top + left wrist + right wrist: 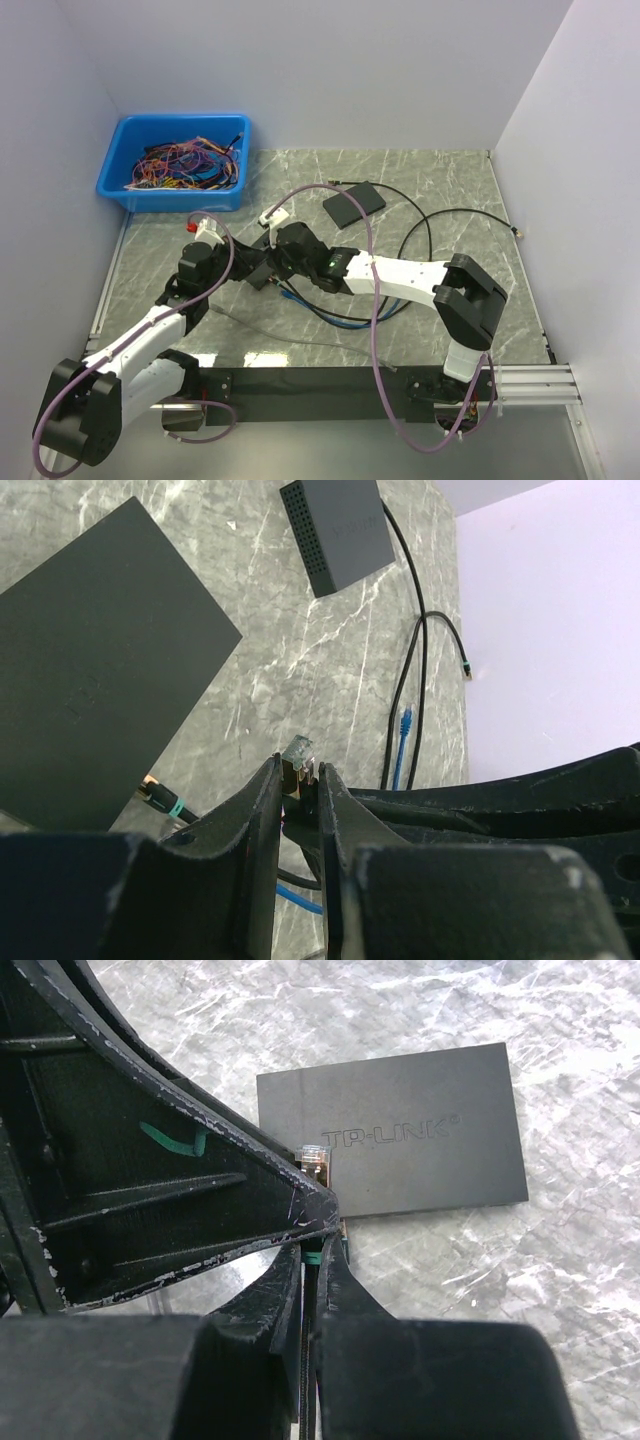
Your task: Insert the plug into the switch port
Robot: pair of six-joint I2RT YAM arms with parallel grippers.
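The task is at the carry and line-up step. The plug (298,755), clear with gold contacts, is pinched between the fingers of the left claw (299,778). That claw is closed on it, and the plug's tip pokes out past the fingertips. The plug hangs close to the switch (420,1130), apart from it and not in any port.

The right claw (318,1245) is closed right down just under the plug. A thin dark cable (304,1380) runs between its fingers, with a green bit at the tips. Whether the claw actually grips that cable cannot be told. Seen from above, both claws meet over the middle of the counter (450,170).

No port shows in any view; only the flat lid of the switch is visible. The next move therefore probably calls for bringing the plug round to the port side. The plug would need turning so its contacts and latch suit the socket, then a low, level, straight push. The switch looks light and could slide, so steadying it may help.

The only readable writing is "TP-LINK", pressed into the switch lid. A second dark box with vent holes (335,530) lies well apart and shows no legible label.
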